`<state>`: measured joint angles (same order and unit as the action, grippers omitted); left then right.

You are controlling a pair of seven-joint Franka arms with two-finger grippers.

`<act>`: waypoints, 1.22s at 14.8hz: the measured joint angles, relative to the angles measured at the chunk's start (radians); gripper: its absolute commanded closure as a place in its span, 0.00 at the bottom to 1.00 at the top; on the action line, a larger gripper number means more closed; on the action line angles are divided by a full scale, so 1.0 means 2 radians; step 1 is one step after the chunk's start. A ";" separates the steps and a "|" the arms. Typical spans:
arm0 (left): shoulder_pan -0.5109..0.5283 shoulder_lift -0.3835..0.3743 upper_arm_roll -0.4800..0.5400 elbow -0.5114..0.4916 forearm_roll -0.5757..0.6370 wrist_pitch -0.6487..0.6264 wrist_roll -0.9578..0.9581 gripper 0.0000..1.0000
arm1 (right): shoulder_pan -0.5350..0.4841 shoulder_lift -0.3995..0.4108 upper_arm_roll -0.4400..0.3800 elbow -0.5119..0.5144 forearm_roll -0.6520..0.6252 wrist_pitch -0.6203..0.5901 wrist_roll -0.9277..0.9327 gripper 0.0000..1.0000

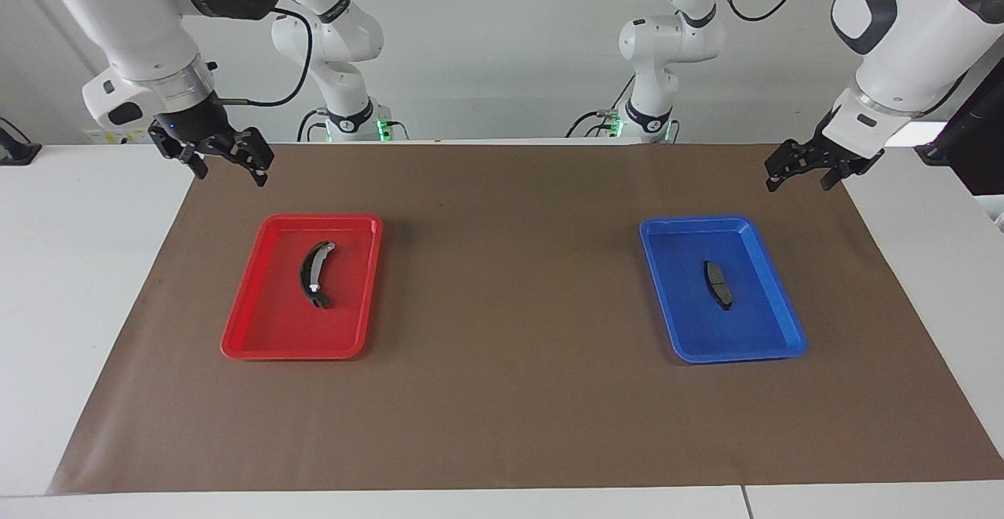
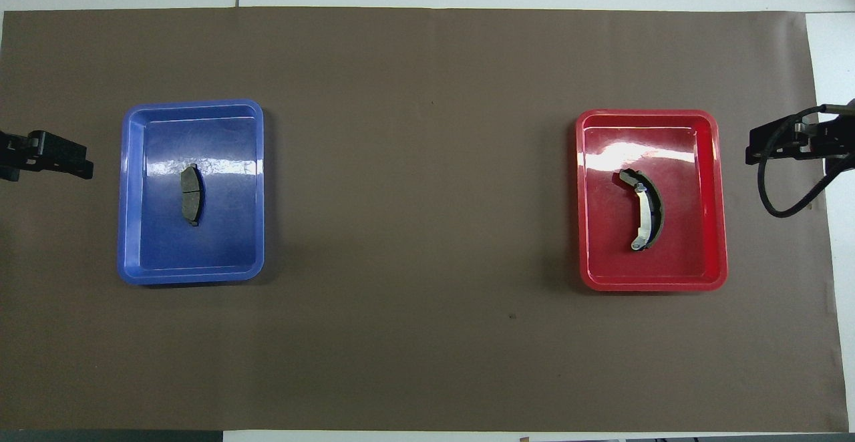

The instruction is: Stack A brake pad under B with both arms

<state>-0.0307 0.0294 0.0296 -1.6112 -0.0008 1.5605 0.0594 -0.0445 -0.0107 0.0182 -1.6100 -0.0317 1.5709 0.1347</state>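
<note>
The A brake pad (image 1: pixel 718 284) (image 2: pixel 192 194), short, flat and dark, lies alone in the blue tray (image 1: pixel 773 350) (image 2: pixel 133 255) toward the left arm's end of the table. B (image 1: pixel 314 274) (image 2: pixel 645 209), a long black crescent with a pale inner face, lies in the red tray (image 1: pixel 243 346) (image 2: pixel 715 268) toward the right arm's end. My left gripper (image 1: pixel 800 182) (image 2: pixel 83 165) hangs open and empty over the mat's left end, clear of the blue tray. Over the mat's other end my right gripper (image 1: pixel 231 170) (image 2: pixel 755 148) is also open and holds nothing, apart from the red tray.
A brown paper mat (image 1: pixel 502 409) (image 2: pixel 427 348) covers most of the white table (image 1: pixel 78 268). The two trays stand far apart with bare mat between them. A black cable (image 2: pixel 778 208) loops down beside the right gripper.
</note>
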 measured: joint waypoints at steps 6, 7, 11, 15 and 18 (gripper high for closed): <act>0.000 0.000 0.000 0.000 0.000 0.000 0.000 0.00 | 0.000 0.000 0.000 0.000 0.000 0.000 0.000 0.01; 0.000 0.000 0.000 0.000 0.000 0.000 0.000 0.00 | 0.000 0.000 0.000 0.000 0.000 0.000 0.000 0.01; 0.000 0.000 0.000 0.000 0.000 0.000 0.000 0.00 | -0.001 0.000 -0.001 0.000 0.012 0.000 0.000 0.01; 0.000 0.000 0.000 0.000 0.000 0.000 0.000 0.00 | -0.001 0.000 -0.001 0.000 0.014 0.000 0.000 0.01; 0.000 0.000 0.000 0.000 0.000 0.000 0.000 0.00 | -0.001 0.000 -0.001 0.000 0.014 0.000 0.000 0.01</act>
<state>-0.0307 0.0294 0.0296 -1.6112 -0.0008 1.5605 0.0594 -0.0464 -0.0107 0.0153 -1.6101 -0.0035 1.5710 0.1347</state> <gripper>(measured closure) 0.000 0.004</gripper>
